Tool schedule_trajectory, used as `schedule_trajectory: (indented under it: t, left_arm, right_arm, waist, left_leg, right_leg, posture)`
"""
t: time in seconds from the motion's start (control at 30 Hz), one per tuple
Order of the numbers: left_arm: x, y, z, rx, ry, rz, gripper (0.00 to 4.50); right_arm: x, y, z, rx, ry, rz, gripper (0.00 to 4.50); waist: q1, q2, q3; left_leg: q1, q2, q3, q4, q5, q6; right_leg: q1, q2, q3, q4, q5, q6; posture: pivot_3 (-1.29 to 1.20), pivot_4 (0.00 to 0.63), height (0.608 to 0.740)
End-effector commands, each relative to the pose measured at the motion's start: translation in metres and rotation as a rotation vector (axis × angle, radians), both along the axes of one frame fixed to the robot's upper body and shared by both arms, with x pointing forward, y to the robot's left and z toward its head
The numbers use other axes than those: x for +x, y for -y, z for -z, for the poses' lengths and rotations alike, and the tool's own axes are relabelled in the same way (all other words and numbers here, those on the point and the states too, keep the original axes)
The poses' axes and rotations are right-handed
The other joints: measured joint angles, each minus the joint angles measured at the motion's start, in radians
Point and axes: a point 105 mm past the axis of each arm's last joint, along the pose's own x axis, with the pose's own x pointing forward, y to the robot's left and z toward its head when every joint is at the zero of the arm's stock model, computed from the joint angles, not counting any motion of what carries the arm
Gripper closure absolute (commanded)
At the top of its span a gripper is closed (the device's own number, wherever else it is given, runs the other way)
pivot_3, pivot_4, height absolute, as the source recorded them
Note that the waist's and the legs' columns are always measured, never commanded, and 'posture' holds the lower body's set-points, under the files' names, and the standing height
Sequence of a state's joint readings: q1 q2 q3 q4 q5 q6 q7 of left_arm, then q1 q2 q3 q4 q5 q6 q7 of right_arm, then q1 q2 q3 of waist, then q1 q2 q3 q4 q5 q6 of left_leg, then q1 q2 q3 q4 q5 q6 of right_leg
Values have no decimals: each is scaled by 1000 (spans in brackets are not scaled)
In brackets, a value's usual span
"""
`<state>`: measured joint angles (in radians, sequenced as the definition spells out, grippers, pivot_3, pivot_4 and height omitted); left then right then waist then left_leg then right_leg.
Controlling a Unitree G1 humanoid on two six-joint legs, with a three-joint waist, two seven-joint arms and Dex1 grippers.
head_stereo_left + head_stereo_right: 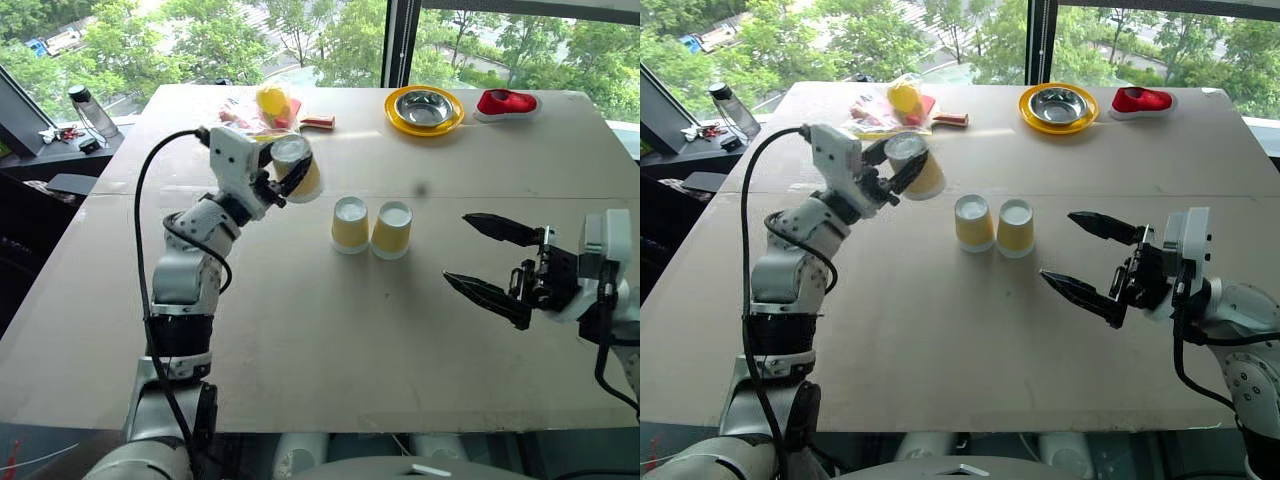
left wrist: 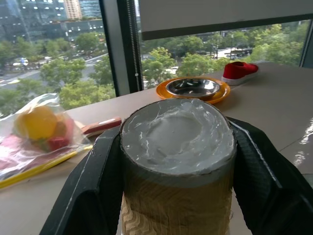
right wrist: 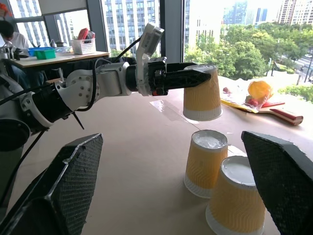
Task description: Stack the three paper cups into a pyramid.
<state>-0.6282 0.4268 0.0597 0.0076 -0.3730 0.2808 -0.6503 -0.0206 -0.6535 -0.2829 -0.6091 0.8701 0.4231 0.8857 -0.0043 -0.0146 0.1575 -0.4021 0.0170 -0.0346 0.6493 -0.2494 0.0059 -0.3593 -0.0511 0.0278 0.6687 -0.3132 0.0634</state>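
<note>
Left gripper [image 1: 283, 176] clenches a ribbed yellow-tan paper cup [image 1: 298, 167] aloft, at ten o'clock from two upturned matching cups [image 1: 371, 227] standing touching; right gripper [image 1: 488, 263] gapes empty. Landing off-centre could topple both.

Cups [image 1: 350, 224] yellow-tan w/ zigzag ribbing, white bases (all three alike). Steel bowl [image 1: 424, 104] on yellow plate [image 1: 396, 116], upper right of frame. Red shoe [image 1: 506, 102]. Grippers' fingers [image 1: 490, 297] black.

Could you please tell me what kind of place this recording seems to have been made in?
Probably an upper-floor office or lab: a large plain table beside big windows overlooking trees and city buildings, with a cluttered desk behind.
</note>
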Motion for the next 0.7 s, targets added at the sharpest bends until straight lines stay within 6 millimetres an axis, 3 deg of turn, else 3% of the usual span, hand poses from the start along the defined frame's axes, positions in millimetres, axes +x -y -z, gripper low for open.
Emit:
schedule_trajectory:
  t: [0.03, 0.2, 0.7]
  left_arm:
    - [-9, 30, -18, 50, 24, 162, 2093]
    - [-14, 55, -19, 131, 4, 286, 2093]
    - [-8, 69, 1, 206, -52, 379, 2093]
  right_arm:
    - [-6, 6, -11, 20, 52, 7, 0]
    - [-7, 13, -12, 18, 56, 43, 0]
    - [-10, 19, -7, 21, 64, 95, 0]
  waist:
    - [-6, 0, 0]
    - [-10, 0, 0]
    - [-7, 0, 1]
  left_leg:
    - [0, 0, 0, 0, 0, 0]
    - [0, 1, 0, 0, 0, 0]
    - [0, 0, 0, 0, 0, 0]
  right_leg:
    - [0, 0, 0, 0, 0, 0]
    - [0, 1, 0, 1, 0, 0]
    - [0, 1, 1, 1, 0, 0]
  posture:
    - [0, 150, 740]
    - [0, 150, 740]
    - [0, 150, 740]
